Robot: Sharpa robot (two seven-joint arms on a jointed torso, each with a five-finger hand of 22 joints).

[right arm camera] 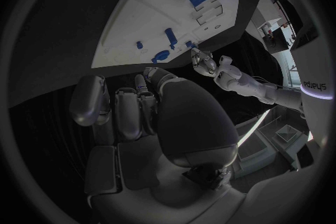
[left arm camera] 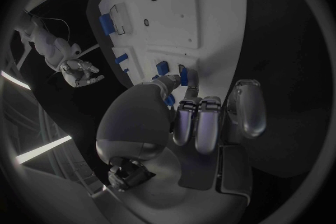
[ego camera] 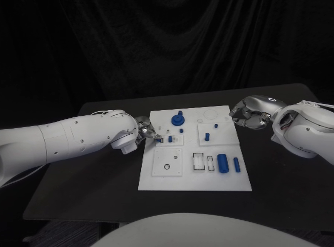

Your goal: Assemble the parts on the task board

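The white task board (ego camera: 197,177) lies mid-table. At its near right lie a thick blue cylinder (ego camera: 222,162) and a slimmer one (ego camera: 237,164). A blue knob (ego camera: 178,120) stands at the far middle, with small blue pegs (ego camera: 207,136) around the centre. My left hand (ego camera: 146,131) sits at the board's left edge with fingers (left arm camera: 203,120) curled off the edge. Its thumb reaches over the board to a small peg (left arm camera: 183,74), which the hand seems to hold. My right hand (ego camera: 245,116) hovers off the far right corner, fingers (right arm camera: 129,106) curled in on nothing.
The black table (ego camera: 78,190) extends around the board on all sides. Rectangular slots (ego camera: 200,161) and a round hole (ego camera: 167,166) mark the board's near half. Dark curtain behind the table.
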